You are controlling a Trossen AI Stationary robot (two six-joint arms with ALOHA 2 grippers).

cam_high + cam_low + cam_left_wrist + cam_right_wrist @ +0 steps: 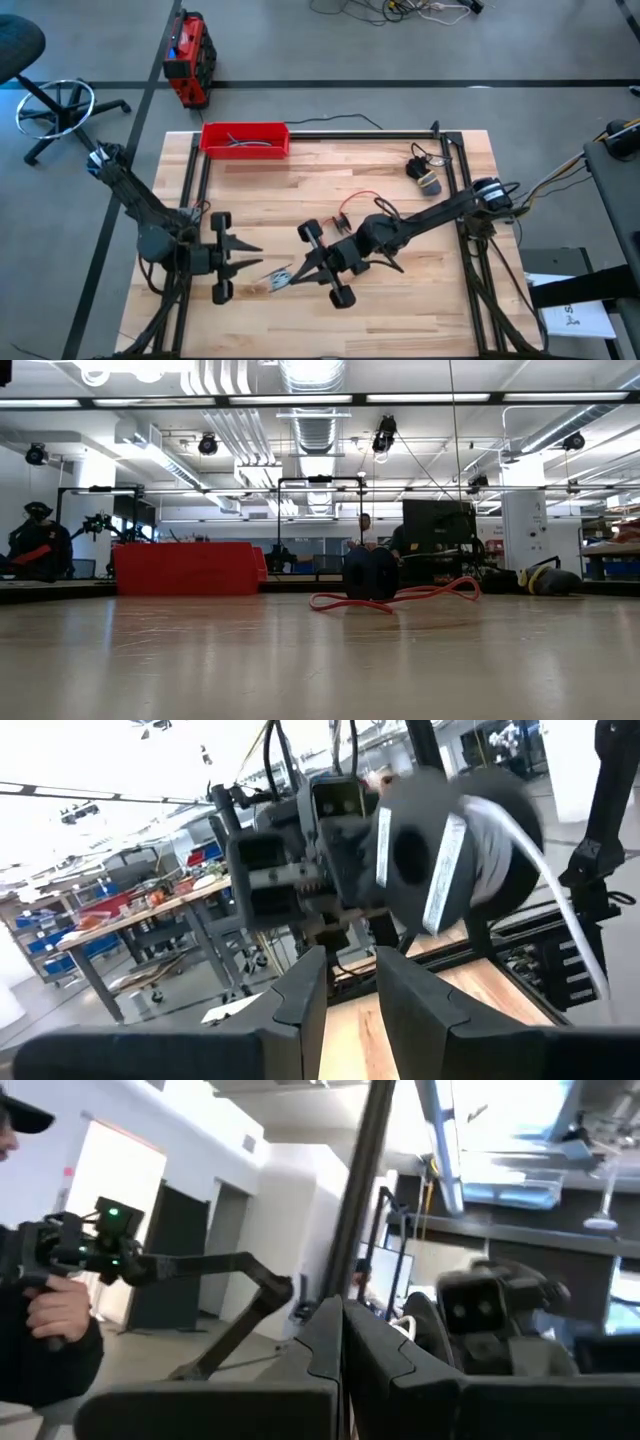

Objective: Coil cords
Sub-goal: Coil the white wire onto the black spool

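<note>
Left end effector (pixel 250 258) spread, waiting well above the surface (pixel 400 300). White cord (pixel 278 278) bunched between both, at right end effector (pixel 300 272) tips, pressed together, apparently pinching it. Red cord (pixel 358 197) loose further back. Keep loops tight, wind slowly, avoid snagging.

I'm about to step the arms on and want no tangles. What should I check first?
1. Left gripper open and free: ok.
2. White cord secured by right gripper: ok.
3. Red cord coiled: not ok, it lies loose on the table.
4. Red cord clear of both grippers: ok.
5. Red tray clear of the arms: ok.
</note>
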